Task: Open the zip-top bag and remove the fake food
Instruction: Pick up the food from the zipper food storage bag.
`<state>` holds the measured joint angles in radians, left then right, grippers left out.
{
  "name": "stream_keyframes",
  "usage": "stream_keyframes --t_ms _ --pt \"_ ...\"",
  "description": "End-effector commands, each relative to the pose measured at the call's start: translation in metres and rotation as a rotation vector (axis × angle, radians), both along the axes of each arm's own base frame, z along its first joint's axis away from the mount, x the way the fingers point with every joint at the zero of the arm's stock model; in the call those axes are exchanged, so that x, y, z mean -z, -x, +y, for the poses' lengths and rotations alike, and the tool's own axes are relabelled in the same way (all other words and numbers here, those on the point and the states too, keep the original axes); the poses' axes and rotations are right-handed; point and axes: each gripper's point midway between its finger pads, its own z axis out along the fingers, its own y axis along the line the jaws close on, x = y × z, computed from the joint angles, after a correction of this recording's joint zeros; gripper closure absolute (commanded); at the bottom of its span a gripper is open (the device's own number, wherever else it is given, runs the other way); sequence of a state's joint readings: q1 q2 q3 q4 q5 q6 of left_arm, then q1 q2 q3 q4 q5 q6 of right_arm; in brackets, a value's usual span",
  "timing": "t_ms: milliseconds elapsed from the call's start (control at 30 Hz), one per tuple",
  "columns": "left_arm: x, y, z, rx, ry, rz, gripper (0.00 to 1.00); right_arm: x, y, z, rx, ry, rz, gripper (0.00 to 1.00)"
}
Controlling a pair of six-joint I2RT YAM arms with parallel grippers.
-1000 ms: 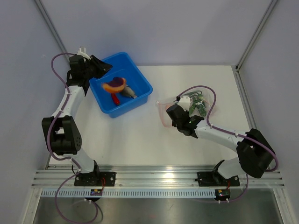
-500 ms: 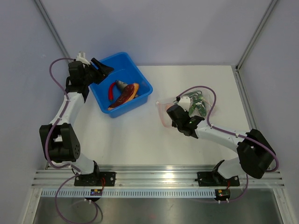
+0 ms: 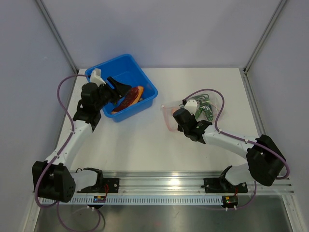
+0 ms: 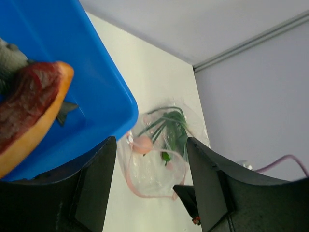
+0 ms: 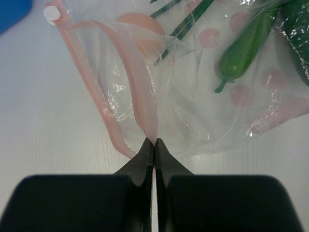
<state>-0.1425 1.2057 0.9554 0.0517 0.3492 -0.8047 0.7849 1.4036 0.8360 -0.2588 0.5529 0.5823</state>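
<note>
Now my left gripper (image 3: 117, 88) hangs spread and empty over the blue tub (image 3: 145, 77). The zip-top bag (image 3: 169, 119) lies well to its right, zip edge toward it, pinched by my closed right gripper (image 5: 154, 144), a green toy pepper (image 5: 244, 48) inside.

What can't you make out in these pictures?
- Top view: left arm covers part of the blue tub; anything beneath is hidden.
- Top view: items in the zip-top bag are too small, partly behind the right arm.
- Left wrist view: a grey piece is cut off by the frame edge.
- Right wrist view: the bag's far end runs off frame.
</note>
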Motion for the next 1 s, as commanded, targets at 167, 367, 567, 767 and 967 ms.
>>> stream_keyframes --t_ms 167,367,567,767,967 --pt "0.016 0.043 -0.058 0.013 -0.103 -0.131 0.37 -0.016 -0.005 0.004 -0.007 -0.051 -0.041 1.0" --pt "0.068 0.058 -0.086 0.016 -0.191 -0.123 0.38 -0.017 -0.005 0.001 0.009 -0.05 -0.048 1.0" --pt "0.116 0.068 -0.125 0.051 -0.258 -0.16 0.39 -0.017 -0.005 0.004 -0.001 -0.062 -0.042 1.0" --pt "0.119 0.07 -0.168 0.108 -0.336 -0.185 0.4 -0.02 -0.001 0.009 -0.029 -0.091 -0.039 0.98" --pt "0.128 0.067 -0.178 0.093 -0.294 -0.176 0.39 -0.033 0.001 0.005 -0.033 -0.116 -0.081 0.62"
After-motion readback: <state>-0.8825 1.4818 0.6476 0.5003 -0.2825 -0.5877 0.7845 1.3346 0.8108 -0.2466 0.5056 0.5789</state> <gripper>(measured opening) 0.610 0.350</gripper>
